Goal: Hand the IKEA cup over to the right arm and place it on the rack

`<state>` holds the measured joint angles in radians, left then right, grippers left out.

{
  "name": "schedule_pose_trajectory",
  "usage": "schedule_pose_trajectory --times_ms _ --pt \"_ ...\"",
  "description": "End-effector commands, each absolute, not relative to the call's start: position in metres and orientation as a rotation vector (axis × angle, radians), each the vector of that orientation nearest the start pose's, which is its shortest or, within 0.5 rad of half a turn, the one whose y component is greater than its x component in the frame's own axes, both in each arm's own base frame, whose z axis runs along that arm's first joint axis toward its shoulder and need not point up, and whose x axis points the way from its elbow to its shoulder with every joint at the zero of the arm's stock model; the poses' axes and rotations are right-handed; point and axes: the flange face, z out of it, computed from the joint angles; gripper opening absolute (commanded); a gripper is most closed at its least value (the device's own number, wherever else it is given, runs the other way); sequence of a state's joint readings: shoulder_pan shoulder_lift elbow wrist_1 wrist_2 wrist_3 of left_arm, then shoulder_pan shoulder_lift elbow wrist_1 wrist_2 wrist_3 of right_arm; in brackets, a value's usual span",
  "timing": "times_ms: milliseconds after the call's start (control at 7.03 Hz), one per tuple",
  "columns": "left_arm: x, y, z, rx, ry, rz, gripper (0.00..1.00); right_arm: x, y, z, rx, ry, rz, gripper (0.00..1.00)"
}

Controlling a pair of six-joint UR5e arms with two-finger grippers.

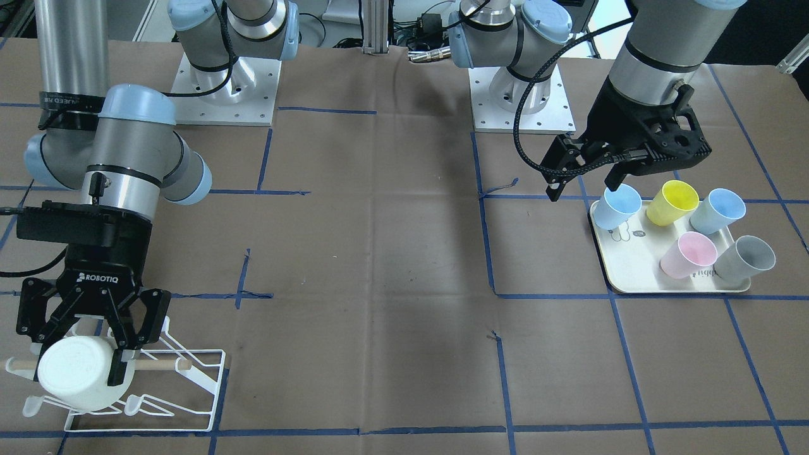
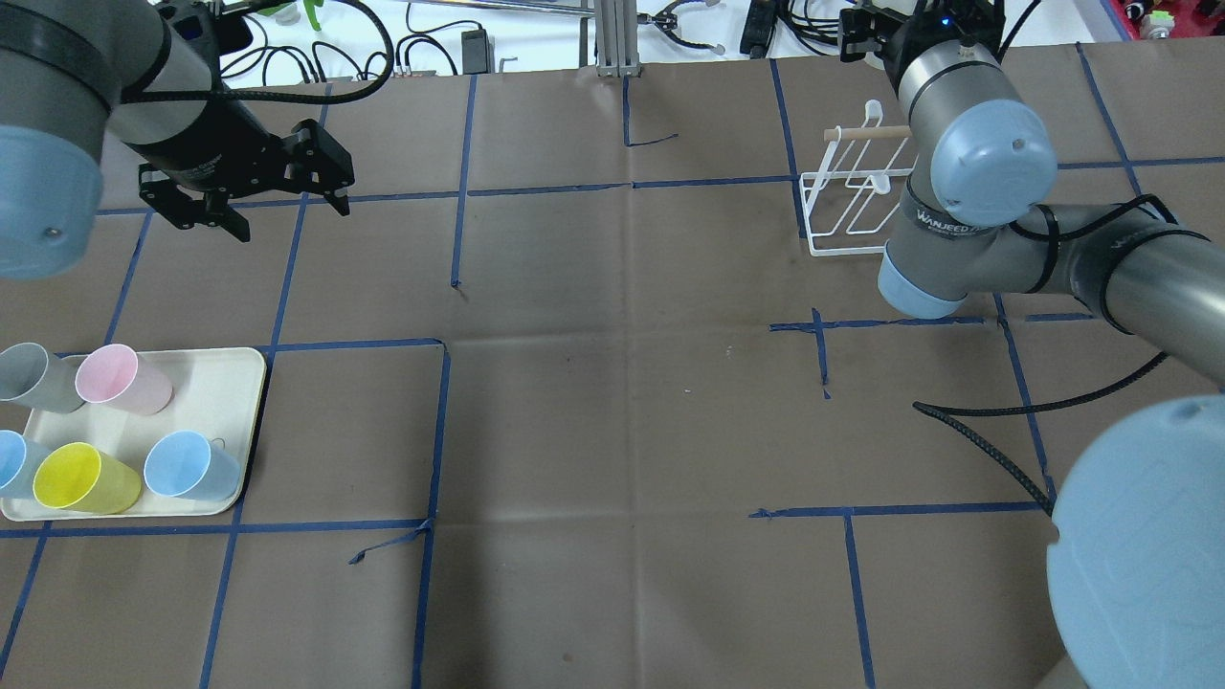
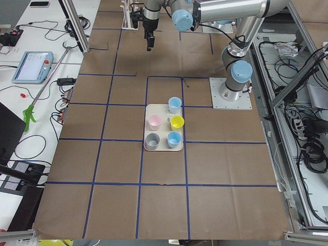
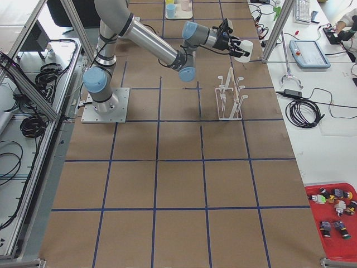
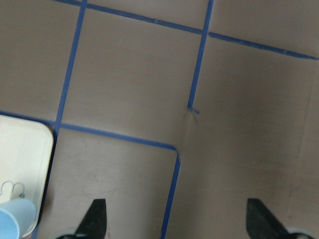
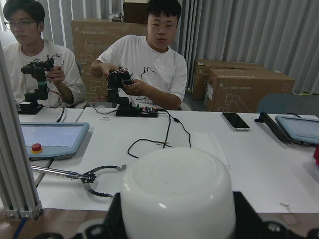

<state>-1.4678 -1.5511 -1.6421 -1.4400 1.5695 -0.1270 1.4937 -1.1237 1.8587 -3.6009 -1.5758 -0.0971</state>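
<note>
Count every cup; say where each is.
6. On the tray: inner blue cup, outer blue cup, yellow cup between them, pink cup, grey cup. White cup in the right pincer, at the rack.

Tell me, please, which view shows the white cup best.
The front-facing view: the whole cup shows, gripped by the right gripper by the rack. The right wrist view shows only its base and part of its side; exterior right shows it tiny; overhead, the right arm hides it. The rest miss it.
</note>
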Motion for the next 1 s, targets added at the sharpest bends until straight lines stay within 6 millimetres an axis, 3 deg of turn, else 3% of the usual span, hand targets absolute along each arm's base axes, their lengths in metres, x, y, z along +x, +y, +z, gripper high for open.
schedule_pose_trajectory --times_ms 0,427,569,854 --pt "-0.076 -0.487 0.476 -0.317 3.035 0.013 0.99 0.073 -0.616 0.323 0.008 2.606 -1.966 0.1" --pt "-0.063 -0.472 0.458 -0.091 3.052 0.079 0.99 0.072 -0.616 0.301 0.015 2.638 -1.918 0.1" --pt "-0.038 -0.459 0.448 -0.055 3.059 0.102 0.99 0.072 -0.613 0.294 0.031 2.648 -1.89 0.1" --pt "0.036 -0.426 0.418 -0.03 3.09 0.168 0.99 0.075 -0.619 0.278 0.063 2.636 -1.844 0.09"
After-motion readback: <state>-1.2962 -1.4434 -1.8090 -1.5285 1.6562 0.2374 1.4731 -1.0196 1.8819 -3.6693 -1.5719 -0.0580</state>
